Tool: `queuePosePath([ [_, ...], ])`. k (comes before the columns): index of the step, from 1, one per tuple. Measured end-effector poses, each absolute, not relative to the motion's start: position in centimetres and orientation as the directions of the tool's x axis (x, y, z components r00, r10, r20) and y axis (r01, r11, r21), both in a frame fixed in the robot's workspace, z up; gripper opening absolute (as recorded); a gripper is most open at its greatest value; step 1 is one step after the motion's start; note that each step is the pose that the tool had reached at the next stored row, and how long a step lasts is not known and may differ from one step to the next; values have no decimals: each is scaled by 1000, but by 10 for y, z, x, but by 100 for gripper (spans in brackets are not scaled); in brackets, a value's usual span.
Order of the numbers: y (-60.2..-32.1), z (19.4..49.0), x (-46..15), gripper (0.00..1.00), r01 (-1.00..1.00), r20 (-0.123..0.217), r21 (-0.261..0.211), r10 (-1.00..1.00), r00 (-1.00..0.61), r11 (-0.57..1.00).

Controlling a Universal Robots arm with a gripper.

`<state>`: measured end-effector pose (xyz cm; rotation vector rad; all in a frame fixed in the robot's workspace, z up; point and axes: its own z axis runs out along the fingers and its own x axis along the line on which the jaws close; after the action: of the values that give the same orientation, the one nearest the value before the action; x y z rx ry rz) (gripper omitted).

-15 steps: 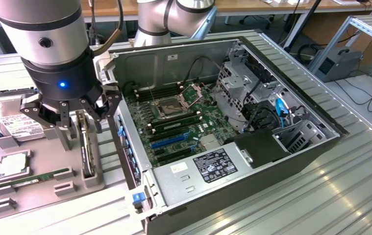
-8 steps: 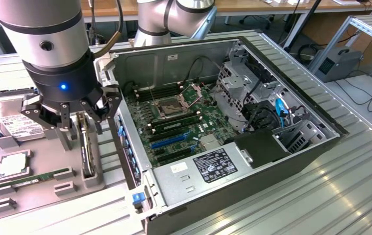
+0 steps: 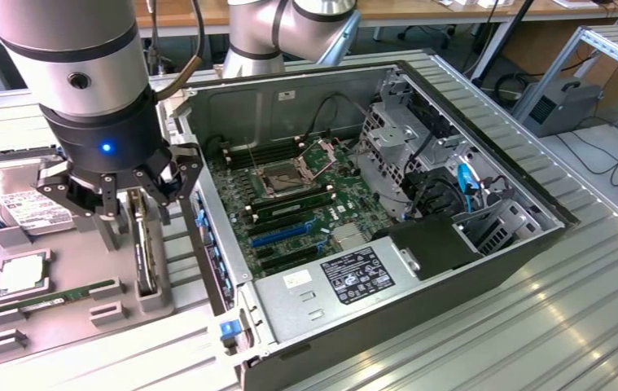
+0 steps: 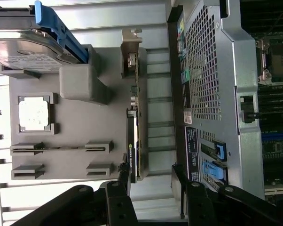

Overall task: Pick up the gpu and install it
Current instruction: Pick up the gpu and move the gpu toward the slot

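Hovering over the grey holder tray (image 3: 75,257), the end effector (image 3: 135,213) has its fingers spread wide and grips nothing. The gpu (image 3: 143,254) stands on its long edge in a slot of that tray, on the side nearest the open computer case (image 3: 396,326). In the exterior view the spread fingers sit to either side of the card's upper edge. In the wrist view one finger (image 4: 122,181) is just beside the card's near end; whether they touch I cannot tell. The card's silver metal bracket (image 4: 131,52) is at its far end.

The same tray also carries a hard drive (image 3: 21,199), a processor chip (image 3: 21,277) lying flat in a square recess, and a RAM stick (image 3: 54,297) set in low clips. The case lies on its side on the ribbed metal table (image 3: 548,326), just beside the tray, with its motherboard (image 3: 298,204) exposed.
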<state>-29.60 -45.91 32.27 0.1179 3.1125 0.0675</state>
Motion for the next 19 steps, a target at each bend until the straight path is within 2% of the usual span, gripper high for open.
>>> queuePosePath([
  [19, -459, 316, -296, 48, 75, -24, 44, 76, -997, 996],
])
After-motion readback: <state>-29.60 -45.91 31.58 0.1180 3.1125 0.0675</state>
